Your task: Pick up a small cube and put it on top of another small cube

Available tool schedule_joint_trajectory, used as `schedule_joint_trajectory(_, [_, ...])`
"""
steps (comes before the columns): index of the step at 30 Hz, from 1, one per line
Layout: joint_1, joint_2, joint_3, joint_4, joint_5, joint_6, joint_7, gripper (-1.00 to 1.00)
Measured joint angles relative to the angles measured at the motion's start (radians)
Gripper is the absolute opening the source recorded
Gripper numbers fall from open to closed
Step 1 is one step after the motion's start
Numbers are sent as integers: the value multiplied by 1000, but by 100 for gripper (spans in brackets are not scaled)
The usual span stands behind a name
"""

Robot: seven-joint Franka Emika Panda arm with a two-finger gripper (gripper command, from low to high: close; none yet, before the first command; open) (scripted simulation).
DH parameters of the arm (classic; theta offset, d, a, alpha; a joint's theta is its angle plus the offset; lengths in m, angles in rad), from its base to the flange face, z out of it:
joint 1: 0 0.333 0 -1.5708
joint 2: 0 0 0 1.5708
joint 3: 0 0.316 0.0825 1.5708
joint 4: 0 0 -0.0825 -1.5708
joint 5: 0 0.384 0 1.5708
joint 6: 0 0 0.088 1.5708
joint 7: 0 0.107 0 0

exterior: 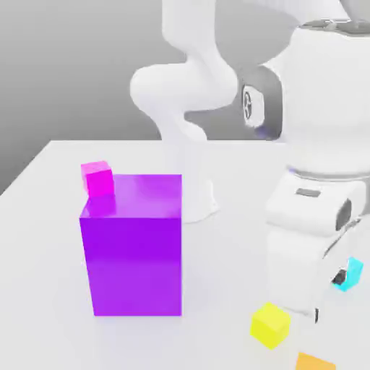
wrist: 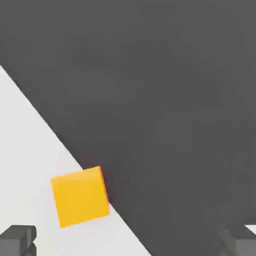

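The small orange cube (wrist: pixel 80 196) lies on the white table right at its edge, with dark floor beyond. My gripper (wrist: pixel 127 243) hovers above it, open, with its two dark fingertips (wrist: pixel 17 240) far apart and the cube off to one side of the gap. In the exterior view the orange cube (exterior: pixel 315 361) peeks in at the bottom edge, below the white hand (exterior: pixel 307 238). The small magenta-pink cube (exterior: pixel 97 178) sits at the big purple block's far left corner; I cannot tell whether it rests on the block or behind it.
The big purple block (exterior: pixel 134 246) stands on the exterior view's left half of the table. A yellow cube (exterior: pixel 270 324) lies close to the orange one, and a cyan cube (exterior: pixel 352 274) sits beside the hand on the exterior view's right. The arm's base (exterior: pixel 195 195) rises behind.
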Motion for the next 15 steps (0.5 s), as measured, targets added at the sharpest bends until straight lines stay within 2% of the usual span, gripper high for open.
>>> schedule_joint_trajectory(7, [25, 252, 9, 39, -58, 118, -58, 0])
schedule_joint_trajectory(8, [27, 283, 8, 45, -60, 141, -57, -100])
schedule_joint_trajectory(15, [27, 287, 8, 46, -60, 143, -58, -100])
